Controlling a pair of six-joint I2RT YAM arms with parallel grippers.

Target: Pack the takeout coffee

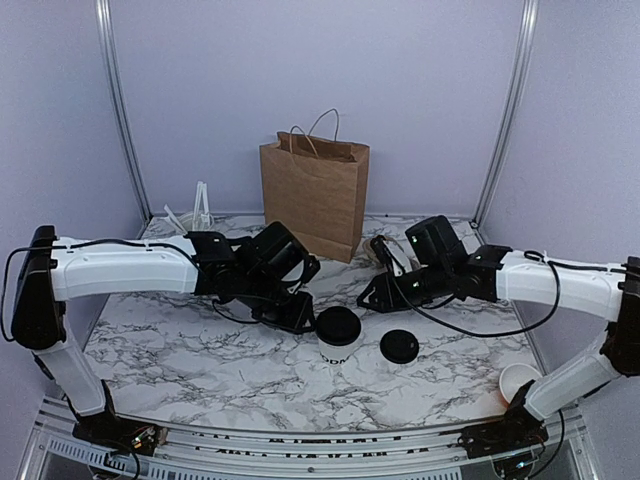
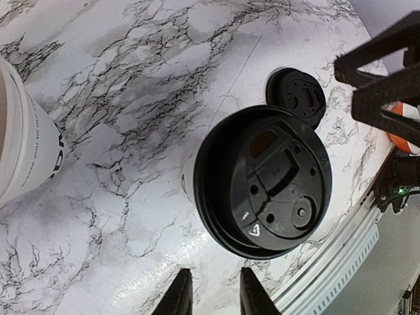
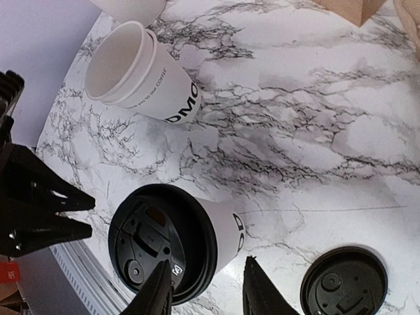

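Takeout coffee [image 1: 339, 335]: You had it upright on the tabletop [image 1: 200, 350] with its black lid fitted, in front of the paper bag and well apart from it.
Left hand [image 2: 213, 295]: The fingers stood partly apart with nothing between them. The cup sat just ahead of the tips, ungripped.
Right hand [image 3: 207, 289]: The fingers were likewise apart and empty, held off to the side of the lidded cup. There was no contact.
Loose lid [image 1: 399, 346]: It lay flat just beside the cup, toward the right arm.
Spare cups [image 3: 141, 72]: They were lidless and standing upright.
Paper bag [image 1: 315, 195]: It stood upright at the back, handles up. Its contents were not visible.
Progress: Judged early. The lid was on, but you still had to grip, lift and bag the cup.
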